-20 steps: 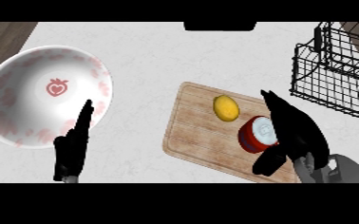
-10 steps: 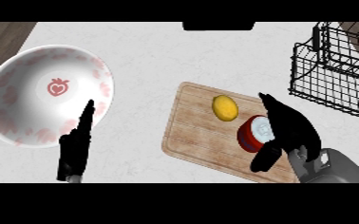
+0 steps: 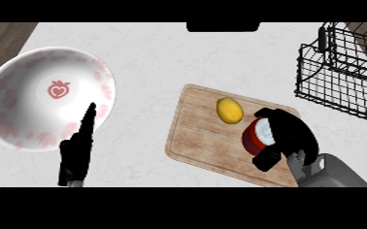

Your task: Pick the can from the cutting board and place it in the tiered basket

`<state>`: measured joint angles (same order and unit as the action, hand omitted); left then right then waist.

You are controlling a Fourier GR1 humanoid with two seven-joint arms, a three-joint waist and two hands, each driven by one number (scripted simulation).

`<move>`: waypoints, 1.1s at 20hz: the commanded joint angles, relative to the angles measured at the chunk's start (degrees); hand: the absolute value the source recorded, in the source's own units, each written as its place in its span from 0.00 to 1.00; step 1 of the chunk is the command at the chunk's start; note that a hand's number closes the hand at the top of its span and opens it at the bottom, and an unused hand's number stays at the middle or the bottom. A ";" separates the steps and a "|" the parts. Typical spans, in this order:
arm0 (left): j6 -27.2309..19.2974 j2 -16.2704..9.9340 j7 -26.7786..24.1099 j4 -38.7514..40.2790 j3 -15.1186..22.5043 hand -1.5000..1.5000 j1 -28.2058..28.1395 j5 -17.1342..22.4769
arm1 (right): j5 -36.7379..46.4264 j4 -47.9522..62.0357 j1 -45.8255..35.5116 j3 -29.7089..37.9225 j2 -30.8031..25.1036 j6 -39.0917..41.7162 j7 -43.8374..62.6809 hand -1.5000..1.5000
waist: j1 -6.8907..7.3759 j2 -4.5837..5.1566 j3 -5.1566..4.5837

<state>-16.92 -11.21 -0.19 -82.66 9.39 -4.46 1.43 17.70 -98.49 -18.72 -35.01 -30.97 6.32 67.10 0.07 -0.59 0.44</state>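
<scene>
- Where the wooden cutting board (image 3: 208, 136) lies slantwise on the pale counter (image 3: 179, 58), the red can (image 3: 255, 137) stands on its right part, its white top partly showing.
- The right hand (image 3: 290, 136) is curled over that can from the right side, fingers arched across the top and the thumb down at the near edge, so the can sits clamped within the hand; much of it is hidden behind the black fingers.
- Whether the can is lifted off the board or resting on it, I cannot tell from here.
- A yellow lemon (image 3: 229, 110) lies on the board just up and to the left of the can, close to it but apart.
- The left hand (image 3: 77, 150) shows at the lower left, fingers straight and together, pointing up, their tips over the rim of a white plate (image 3: 43, 102) with pink marks and a red strawberry in its middle.
- The black wire tiered basket (image 3: 333, 73) stands at the right edge, well apart from the can.
</scene>
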 commanded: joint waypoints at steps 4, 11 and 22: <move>0.73 2.21 -1.36 4.54 -0.17 0.50 0.08 -0.16 | 4.60 3.19 0.97 0.76 3.67 0.79 2.01 1.00 | -0.01 0.61 -0.47; 1.29 1.27 1.06 3.45 -1.63 0.50 -0.09 0.75 | 6.24 2.45 8.57 4.07 -11.64 2.22 -18.95 1.00 | -1.25 0.64 -0.40; -0.08 1.35 0.52 -1.58 -0.96 0.50 -5.22 -0.01 | -6.27 21.74 21.12 27.71 -33.61 -4.96 -65.53 1.00 | -3.41 0.42 -0.10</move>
<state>-17.60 -10.55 -0.63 -85.39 7.24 -8.53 1.36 16.49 -84.32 -0.38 -15.61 -59.81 3.35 15.40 -3.70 -0.64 0.79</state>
